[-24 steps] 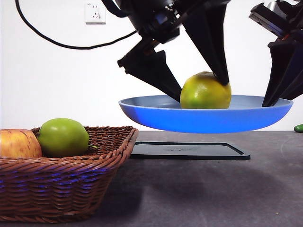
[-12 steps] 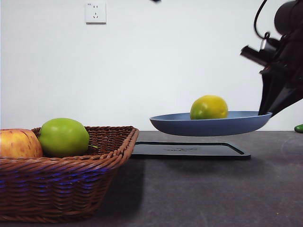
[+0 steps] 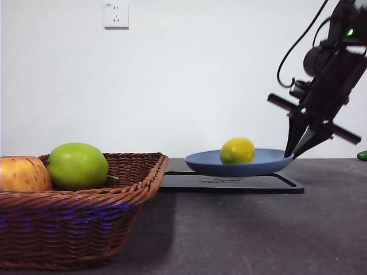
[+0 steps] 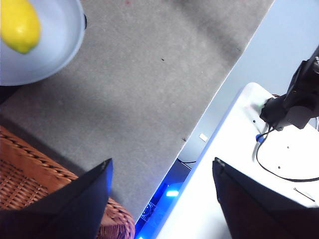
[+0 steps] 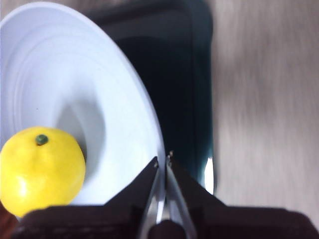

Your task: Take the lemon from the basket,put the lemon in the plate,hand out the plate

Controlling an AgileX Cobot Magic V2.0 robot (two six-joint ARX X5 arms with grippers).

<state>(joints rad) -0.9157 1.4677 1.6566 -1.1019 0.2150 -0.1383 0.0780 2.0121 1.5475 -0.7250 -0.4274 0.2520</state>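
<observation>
The yellow lemon lies in the light-blue plate, which hangs just above the black tray. My right gripper is shut on the plate's right rim; the right wrist view shows its jaws pinching the rim beside the lemon in the plate. The wicker basket stands at the left front. My left gripper is open and empty, high above the table edge, with the basket's corner below it and the plate with the lemon farther off.
A green apple and a red-yellow apple sit in the basket. The flat black tray lies under the plate. A small green thing shows at the right edge. A white stand with cables lies beyond the table edge.
The left arm has left the front view. The plate with the lemon has moved away from the camera and lower, close over the black tray, still held at its right rim.
</observation>
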